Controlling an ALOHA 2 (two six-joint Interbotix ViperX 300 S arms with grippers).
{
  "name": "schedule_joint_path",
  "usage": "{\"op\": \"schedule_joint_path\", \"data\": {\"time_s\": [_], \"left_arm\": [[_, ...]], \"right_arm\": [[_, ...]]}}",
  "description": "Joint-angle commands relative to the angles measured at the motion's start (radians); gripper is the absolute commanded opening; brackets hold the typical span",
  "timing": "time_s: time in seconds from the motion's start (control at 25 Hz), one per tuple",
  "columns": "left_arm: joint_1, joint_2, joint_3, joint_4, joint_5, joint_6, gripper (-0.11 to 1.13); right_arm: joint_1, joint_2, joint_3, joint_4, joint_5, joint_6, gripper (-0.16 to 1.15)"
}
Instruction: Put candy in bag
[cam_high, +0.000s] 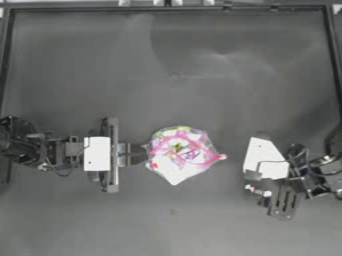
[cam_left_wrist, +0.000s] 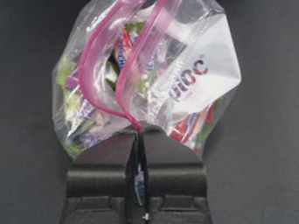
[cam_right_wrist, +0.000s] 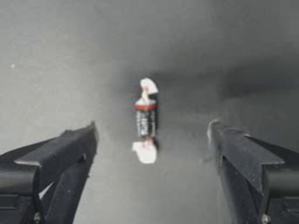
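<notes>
The left gripper (cam_left_wrist: 137, 144) reaches in from the left and is clamped tight on the near edge of the bag (cam_high: 180, 152), which sits mid-table with its pink strip gaping apart and bright wrappers showing through. Over on the right, the right gripper (cam_right_wrist: 152, 144) hangs with its jaws spread wide on either side of the candy (cam_right_wrist: 145, 119), which lies on the dark table (cam_high: 167, 65), touched by neither.
</notes>
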Motion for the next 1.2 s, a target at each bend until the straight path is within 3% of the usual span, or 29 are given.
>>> {"op": "schedule_joint_path", "data": {"time_s": [0.04,0.8,0.92,1.2], "left_arm": [[0.0,-0.015,-0.021,-0.002,-0.003,0.0,0.34],[-0.002,-0.014,-0.025,-0.002,0.002,0.0,0.34],[-0.002,-0.015,-0.025,-0.003,0.002,-0.002,0.34],[-0.002,-0.014,-0.025,-0.002,0.002,-0.002,0.34]], "right_arm": [[0.002,0.012,-0.011,-0.011,-0.009,0.003,1.0],[0.023,0.112,-0.014,-0.052,-0.049,0.064,0.97],[0.032,0.127,-0.018,-0.048,-0.046,0.066,0.87],[0.055,0.153,-0.035,-0.064,0.0,0.089,0.49]]}}
